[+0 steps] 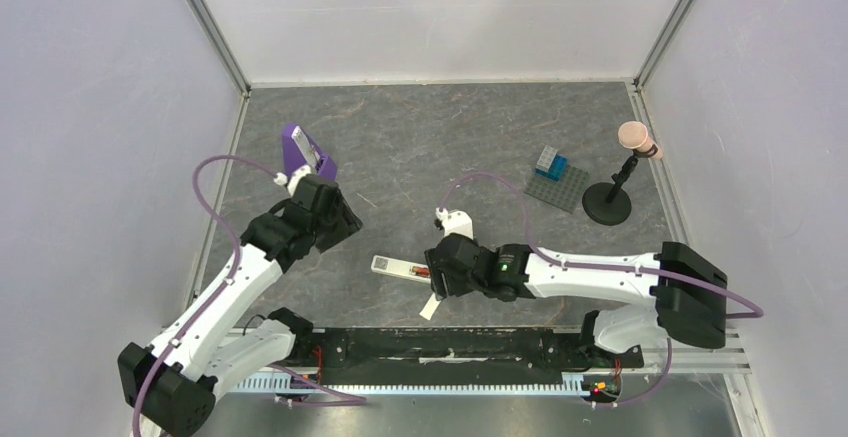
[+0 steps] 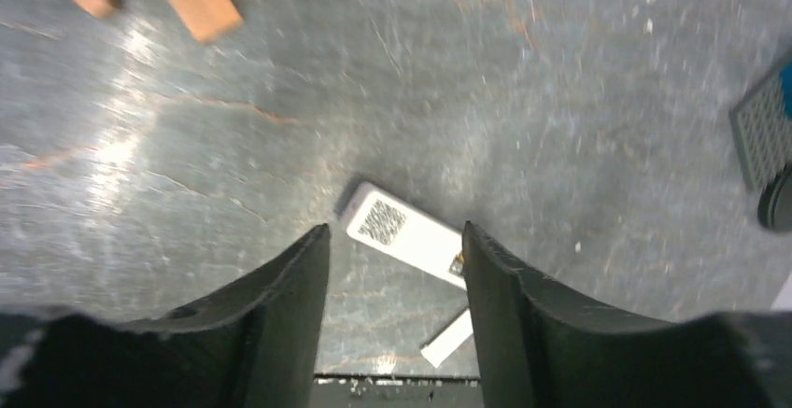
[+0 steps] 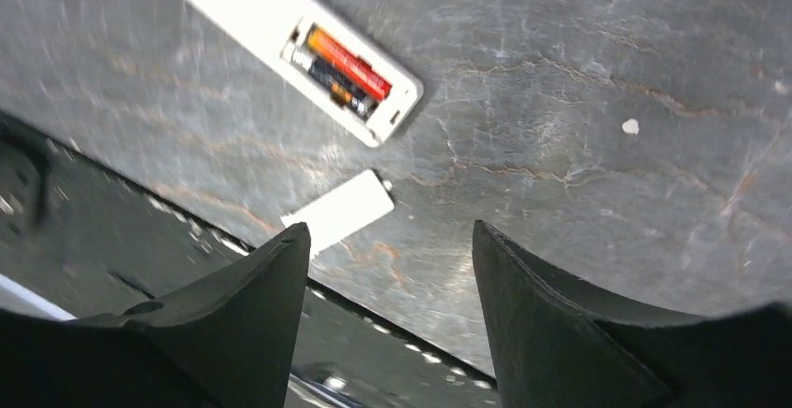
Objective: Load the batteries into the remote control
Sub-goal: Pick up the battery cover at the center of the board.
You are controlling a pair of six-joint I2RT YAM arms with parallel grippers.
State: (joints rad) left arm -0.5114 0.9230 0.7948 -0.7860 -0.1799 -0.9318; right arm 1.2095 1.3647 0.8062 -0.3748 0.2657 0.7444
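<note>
- Near the front edge of the tabletop [image 1: 450,137], about midway along it, the right gripper [image 3: 388,231] hangs with its fingers spread wide and nothing between them.
- Just beyond its fingertips lies the remote control [image 3: 243,7], back side up, flat on the surface and slanted to the front edge.
- Its battery bay [image 3: 291,49] is uncovered. The red-orange battery [image 3: 350,61] and the dark battery [image 3: 327,79] lie in it side by side, touching along their length.
- A small white strip [image 3: 341,212], probably the bay's cover, lies loose just beside the remote, closer to the front edge.
- Loading looks essentially done, so the step in hand is likely to confirm the seating. I would press lightly and straight down on both cells with the fingers brought together. The remote is light and may skid or pivot, so a sideways push should be avoided.
- If the cover is wanted, grasp the strip across its narrow width, as it lies too flat to be taken any other way.
- Toward the left edge, the left gripper [image 2: 394,231] is likewise spread and empty, pointing at the remote from well apart. It could steady the remote's far end.
- Beside it, a purple stand [image 1: 296,147] holds a grey slab [image 1: 308,151].
- Toward the right edge, a grey studded plate [image 1: 555,189] carries blue bricks [image 1: 550,162].
</note>
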